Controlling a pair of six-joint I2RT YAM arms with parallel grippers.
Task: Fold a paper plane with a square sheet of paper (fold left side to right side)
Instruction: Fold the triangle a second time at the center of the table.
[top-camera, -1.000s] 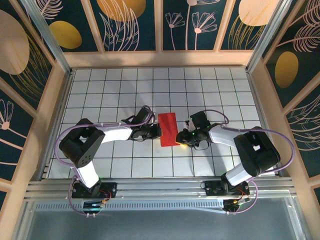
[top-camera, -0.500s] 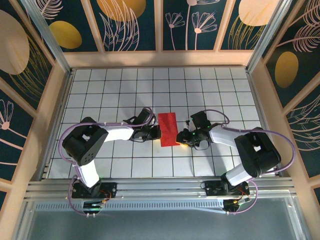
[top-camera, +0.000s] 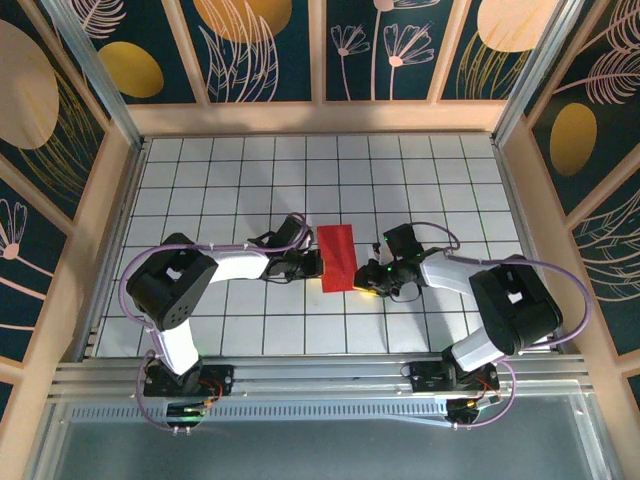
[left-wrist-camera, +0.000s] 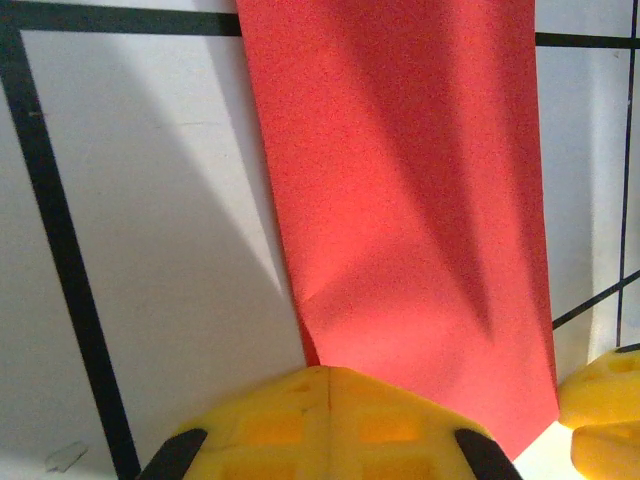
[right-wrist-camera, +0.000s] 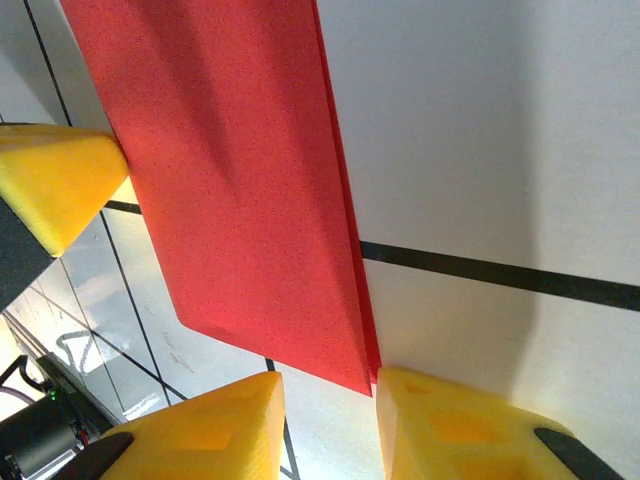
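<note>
The square sheet of paper (top-camera: 338, 257) lies folded in half as a narrow red rectangle on the white grid table (top-camera: 240, 180). My left gripper (top-camera: 317, 264) is shut, its yellow tips (left-wrist-camera: 330, 385) meeting right at the paper's (left-wrist-camera: 400, 200) left edge, near its front end. My right gripper (top-camera: 367, 283) is open by a narrow gap at the paper's front right corner. In the right wrist view the paper's (right-wrist-camera: 230, 180) two layered edges end just ahead of that gap (right-wrist-camera: 330, 400), beside the right finger (right-wrist-camera: 450, 430). Nothing sits between the jaws.
Wooden walls with dark floral panels enclose the table on three sides (top-camera: 320, 115). An aluminium rail (top-camera: 320, 375) runs along the near edge above both arm bases. The other gripper's yellow finger shows at the frame edge in each wrist view (left-wrist-camera: 605, 410) (right-wrist-camera: 55, 180).
The right gripper's jaws have narrowed a little. The left arm's elbow shifted slightly to the right. The paper has stayed in place.
</note>
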